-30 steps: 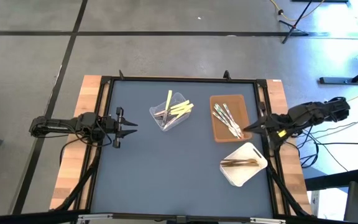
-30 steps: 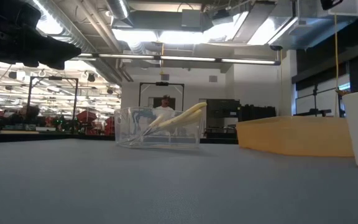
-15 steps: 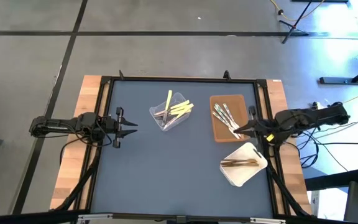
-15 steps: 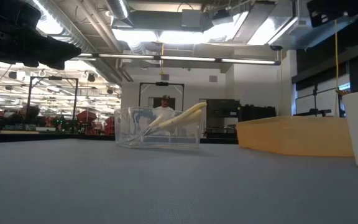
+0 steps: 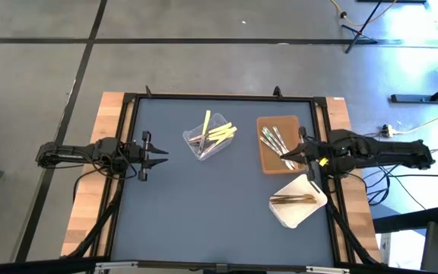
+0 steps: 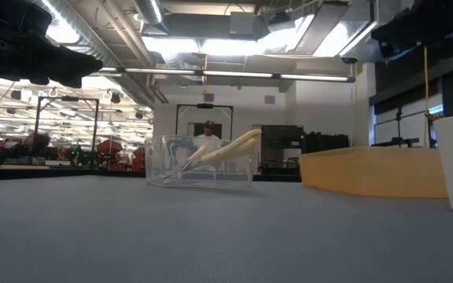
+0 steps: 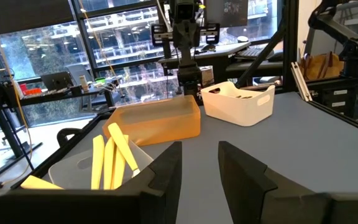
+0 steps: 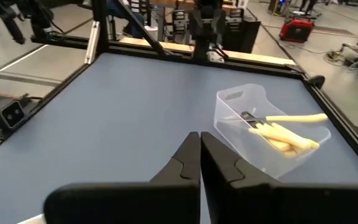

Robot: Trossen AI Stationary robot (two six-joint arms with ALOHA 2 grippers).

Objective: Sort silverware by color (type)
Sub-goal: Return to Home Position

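Note:
Pale yellow utensils [image 5: 220, 133] stick out of a clear tub [image 5: 204, 149] at the table's middle, with a silver piece [image 5: 198, 142] among them; they also show in the right wrist view [image 8: 286, 132]. Silver utensils [image 5: 275, 144] lie in a brown tray [image 5: 268, 161], and orange-brown ones [image 5: 293, 199] lie in a white tray [image 5: 310, 186]. My right gripper [image 5: 284, 157] hovers shut over the brown tray's near right part, pointing at the tub [image 8: 200, 147]. My left gripper [image 5: 158, 155] waits open near the table's left edge [image 7: 199, 163].
The brown tray [image 7: 154, 121] and white tray [image 7: 238, 102] sit close together at the table's right side. Open table surface [image 5: 204, 213] lies in front of the tub and between the tub and my left gripper. A person stands far off in the room [image 6: 208, 135].
My right arm has reached from the table's right edge toward the left, carrying its gripper over the brown tray toward the tub. It has come into the top right of the low view. The utensils and trays have stayed where they were.

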